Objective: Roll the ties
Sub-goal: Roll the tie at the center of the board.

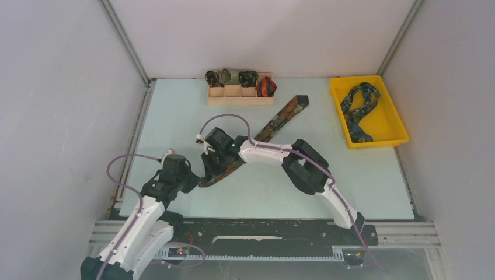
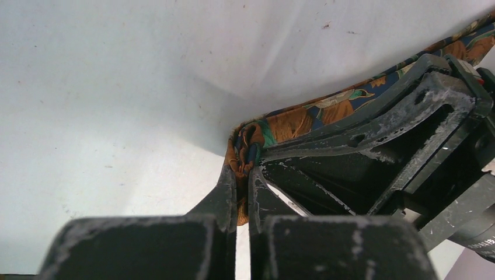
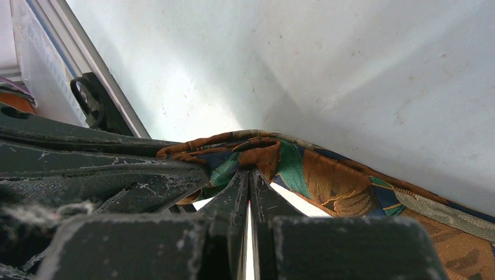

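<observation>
1. You are working on a pale table (image 1: 350,175) inside white walls.
2. Near left, the left gripper (image 2: 243,175) is pressed together on the near end of the brown-orange-green tie (image 1: 280,119), where the cloth bunches into a small curl.
3. Close on its right, the right gripper (image 3: 250,178) pinches that same curl.
4. From there the tie runs flat and diagonally toward the far right.
5. Expect it to be light, soft and probably slippery. It will likely slump or unwind if released, so hold it across its width at the curl.
6. At the far edge, a wooden box (image 1: 233,100) holds rolled ties (image 1: 233,77).
7. Far right, a yellow tray (image 1: 391,119) holds a loose navy tie (image 1: 356,108).
8. From above, the arms cover the curl, and the wrist views are half blocked by fingers. You cannot tell how many turns it has.
</observation>
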You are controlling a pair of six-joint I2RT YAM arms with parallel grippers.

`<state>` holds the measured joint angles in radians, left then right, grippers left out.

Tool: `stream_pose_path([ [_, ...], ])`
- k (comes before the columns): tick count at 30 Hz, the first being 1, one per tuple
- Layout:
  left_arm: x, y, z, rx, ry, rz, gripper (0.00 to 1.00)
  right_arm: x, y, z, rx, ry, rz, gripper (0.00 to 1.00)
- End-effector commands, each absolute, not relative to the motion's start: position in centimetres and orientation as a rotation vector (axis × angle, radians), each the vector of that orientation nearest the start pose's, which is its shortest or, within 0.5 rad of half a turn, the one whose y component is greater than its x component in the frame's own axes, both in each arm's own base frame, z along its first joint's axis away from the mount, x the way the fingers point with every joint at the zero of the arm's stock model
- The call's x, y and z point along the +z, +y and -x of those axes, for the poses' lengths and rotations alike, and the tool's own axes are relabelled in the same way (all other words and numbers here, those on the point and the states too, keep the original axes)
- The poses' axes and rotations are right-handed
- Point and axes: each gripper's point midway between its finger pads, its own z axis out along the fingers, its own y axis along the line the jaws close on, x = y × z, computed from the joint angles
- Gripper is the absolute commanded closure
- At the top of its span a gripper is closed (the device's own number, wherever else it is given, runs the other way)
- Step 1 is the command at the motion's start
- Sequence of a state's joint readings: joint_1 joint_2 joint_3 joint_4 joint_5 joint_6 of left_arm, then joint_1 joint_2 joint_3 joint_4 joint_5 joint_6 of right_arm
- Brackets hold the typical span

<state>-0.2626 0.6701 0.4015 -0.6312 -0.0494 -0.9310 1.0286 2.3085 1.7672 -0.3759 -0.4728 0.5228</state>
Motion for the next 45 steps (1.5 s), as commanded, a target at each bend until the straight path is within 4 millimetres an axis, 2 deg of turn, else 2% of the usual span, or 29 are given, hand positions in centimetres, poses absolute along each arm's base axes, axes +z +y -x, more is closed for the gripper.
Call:
stream_pose_path([
  [1, 7.4, -8.0, -19.7, -0.47, 2.353, 0.798, 1.0, 4.5, 52.3, -21.7, 1.128, 2.577, 0.894, 0.97],
  [15, 7.7, -8.1, -19.8, -0.481, 2.344, 0.799, 1.0, 2.8, 52.5, -20.7, 1.121, 2.612, 0.914, 0.97],
  [24, 7.8, -8.3, -20.2, -0.486, 2.346, 0.795, 1.0, 2.9, 53.4, -18.5, 1.172, 2.61, 0.968, 0.97],
  [31, 7.7, -8.7, -21.0, -0.498, 2.35, 0.789, 1.0, 3.0, 53.6, -17.8, 1.197, 2.614, 0.982, 0.97],
  [36, 7.1, -9.2, -21.6, -0.502, 2.376, 0.786, 1.0, 2.9, 52.9, -18.5, 1.176, 2.625, 0.97, 0.97],
  [45, 6.3, -9.5, -22.5, -0.473, 2.413, 0.778, 1.0, 4.7, 50.3, -22.1, 1.118, 2.598, 0.877, 0.98],
])
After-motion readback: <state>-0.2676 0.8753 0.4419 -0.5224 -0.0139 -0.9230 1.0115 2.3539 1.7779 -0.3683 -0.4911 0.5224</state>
